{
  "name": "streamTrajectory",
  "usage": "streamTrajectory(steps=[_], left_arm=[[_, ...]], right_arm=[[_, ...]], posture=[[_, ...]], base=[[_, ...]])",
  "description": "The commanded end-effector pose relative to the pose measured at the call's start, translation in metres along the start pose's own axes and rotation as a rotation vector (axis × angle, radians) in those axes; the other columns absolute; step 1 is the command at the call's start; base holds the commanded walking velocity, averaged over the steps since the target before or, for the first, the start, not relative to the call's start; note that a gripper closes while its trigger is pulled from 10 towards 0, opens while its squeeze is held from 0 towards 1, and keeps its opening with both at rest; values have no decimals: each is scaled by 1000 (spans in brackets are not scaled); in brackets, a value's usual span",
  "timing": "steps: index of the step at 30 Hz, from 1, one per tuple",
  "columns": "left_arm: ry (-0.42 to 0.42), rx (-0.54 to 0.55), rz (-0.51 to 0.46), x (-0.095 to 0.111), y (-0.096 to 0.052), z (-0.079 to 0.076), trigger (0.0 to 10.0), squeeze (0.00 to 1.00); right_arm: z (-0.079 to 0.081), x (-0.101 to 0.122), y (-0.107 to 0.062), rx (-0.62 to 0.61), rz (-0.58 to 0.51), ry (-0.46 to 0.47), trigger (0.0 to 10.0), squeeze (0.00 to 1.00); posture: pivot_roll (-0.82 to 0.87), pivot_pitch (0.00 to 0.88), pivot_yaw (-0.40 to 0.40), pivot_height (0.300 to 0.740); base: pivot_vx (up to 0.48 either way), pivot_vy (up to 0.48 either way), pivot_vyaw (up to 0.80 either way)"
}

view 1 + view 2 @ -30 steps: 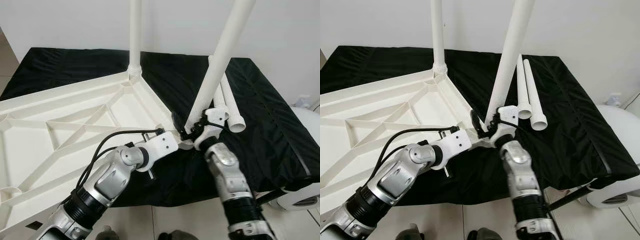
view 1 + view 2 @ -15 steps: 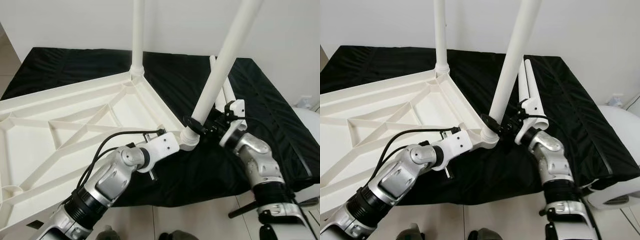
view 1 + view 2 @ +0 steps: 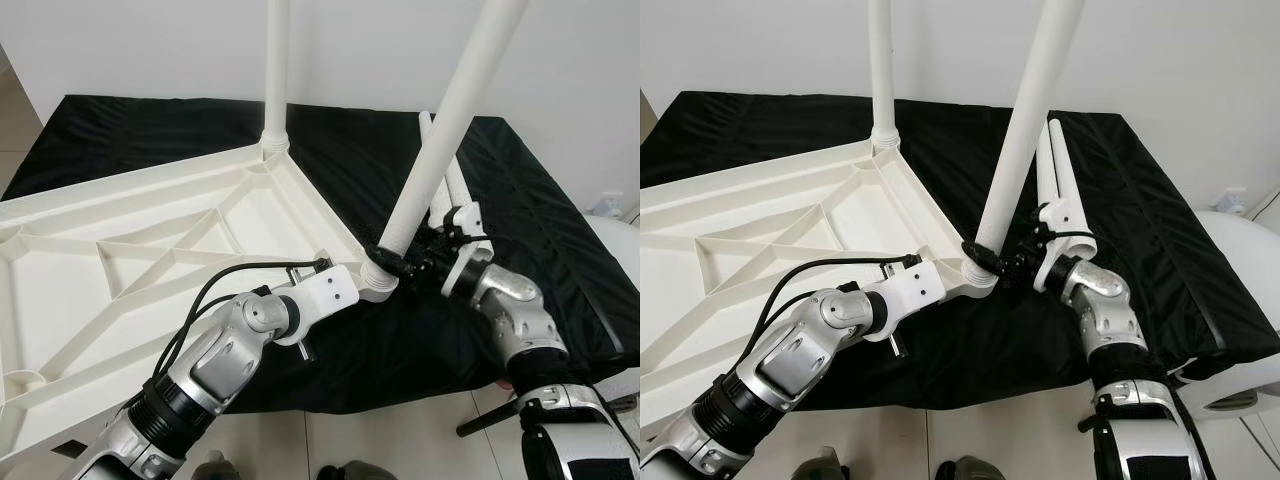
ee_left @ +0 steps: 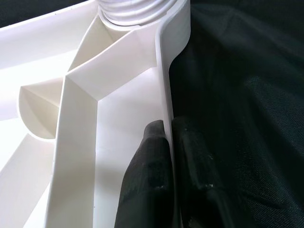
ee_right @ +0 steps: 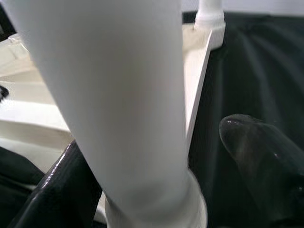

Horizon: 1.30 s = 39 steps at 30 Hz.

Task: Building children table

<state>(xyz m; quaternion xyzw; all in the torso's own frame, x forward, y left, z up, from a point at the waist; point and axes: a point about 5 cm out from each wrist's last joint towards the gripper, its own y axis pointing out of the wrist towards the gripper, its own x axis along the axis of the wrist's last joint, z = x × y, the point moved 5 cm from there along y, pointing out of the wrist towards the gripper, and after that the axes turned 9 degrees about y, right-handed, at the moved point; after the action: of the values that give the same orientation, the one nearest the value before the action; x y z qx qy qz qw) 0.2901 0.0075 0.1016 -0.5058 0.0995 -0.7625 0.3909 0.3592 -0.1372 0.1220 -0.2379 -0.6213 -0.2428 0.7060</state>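
Note:
The white table top [image 3: 150,250] lies upside down on black cloth. One white leg [image 3: 275,70] stands upright in its far corner. A second leg [image 3: 445,130] leans, its foot in the near corner socket [image 3: 377,282]. My left gripper [image 4: 168,142] is shut on the table top's rim beside that socket, one finger on each side of the rim. My right gripper [image 5: 149,137] straddles the leaning leg [image 5: 118,95] just above the socket. It is open: one finger [image 5: 57,190] lies against the leg and the other finger [image 5: 261,161] stands apart from it.
Two spare white legs [image 3: 1065,195] lie side by side on the cloth behind my right arm. The black cloth [image 3: 540,230] drops off at the near edge to tiled floor. A white rounded object [image 3: 1240,250] sits at the far right, with a white wall behind.
My right arm has swung from under the leaning leg to its right side. The leg's foot now sits at the corner socket. My left gripper has stayed on the rim.

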Motion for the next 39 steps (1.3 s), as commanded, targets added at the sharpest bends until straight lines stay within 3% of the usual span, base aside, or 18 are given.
streamTrajectory(steps=[1, 3, 4, 6, 7, 8, 9, 19, 20, 21, 22, 29, 35, 36, 39], left_arm=[[61, 45, -54, 16, -4, 9, 10000, 0], [61, 47, -55, 16, -4, 9, 10000, 0], [61, 47, -55, 16, -4, 9, 10000, 0], [61, 48, -56, 16, -4, 9, 10000, 0], [60, 48, -55, 16, -4, 9, 10000, 0], [60, 48, -55, 16, -4, 9, 10000, 0], [60, 49, -55, 16, -4, 9, 10000, 0], [58, 48, -56, 16, -3, 9, 10000, 0], [58, 48, -56, 16, -3, 9, 10000, 0], [58, 49, -56, 16, -3, 9, 10000, 0], [58, 49, -56, 16, -3, 9, 10000, 0], [58, 45, -56, 15, -2, 6, 10000, 0], [58, 40, -56, 15, -2, 3, 10000, 0], [57, 35, -58, 16, -2, 1, 10000, 0], [57, 31, -60, 16, -1, 0, 10000, 0]], right_arm=[[0, 0, 1, 9, 3, -12, 10000, 0], [0, -2, 3, 9, 3, -11, 8667, 0], [0, -2, 4, 10, 1, -11, 5333, 0], [0, -3, 4, 12, -1, -12, 5333, 0], [0, -2, 5, 14, -4, -12, 2078, 0], [0, -2, 5, 14, -4, -12, 2078, 0], [0, -2, 5, 16, -7, -14, 0, 0], [-1, -1, 5, 30, -13, -23, 0, 0], [1, -2, 5, 32, -10, -24, 1451, 0], [1, -2, 4, 29, -9, -24, 5059, 0], [2, -3, 5, 30, -11, -24, 10000, 0], [13, 2, 11, 12, -56, 9, 10000, 0], [18, 1, 23, -110, -66, 10, 10000, 0], [28, 2, 31, -139, -89, 17, 10000, 0], [33, 4, 36, -190, -121, 27, 10000, 0]], posture=[[47, 0, -73, 740], [48, 0, -74, 740], [49, 0, -75, 740], [49, 0, -75, 740], [49, 0, -76, 740], [49, 0, -76, 740], [50, 0, -77, 740], [47, 0, -81, 740], [47, 0, -82, 740], [48, 0, -85, 740], [48, 0, -85, 740], [49, 0, -91, 740], [48, 0, -94, 740], [47, 0, -93, 740], [46, 0, -91, 740]], base=[[0, 0, 0], [0, 0, 0], [0, 0, 0], [0, 0, 0], [0, 0, 0], [0, 0, 0], [0, 0, 0], [0, 0, 0], [0, 0, 0], [0, 0, 0], [0, 0, 0], [0, 0, 0], [0, 0, 0], [0, 0, 0], [0, 0, 0]])
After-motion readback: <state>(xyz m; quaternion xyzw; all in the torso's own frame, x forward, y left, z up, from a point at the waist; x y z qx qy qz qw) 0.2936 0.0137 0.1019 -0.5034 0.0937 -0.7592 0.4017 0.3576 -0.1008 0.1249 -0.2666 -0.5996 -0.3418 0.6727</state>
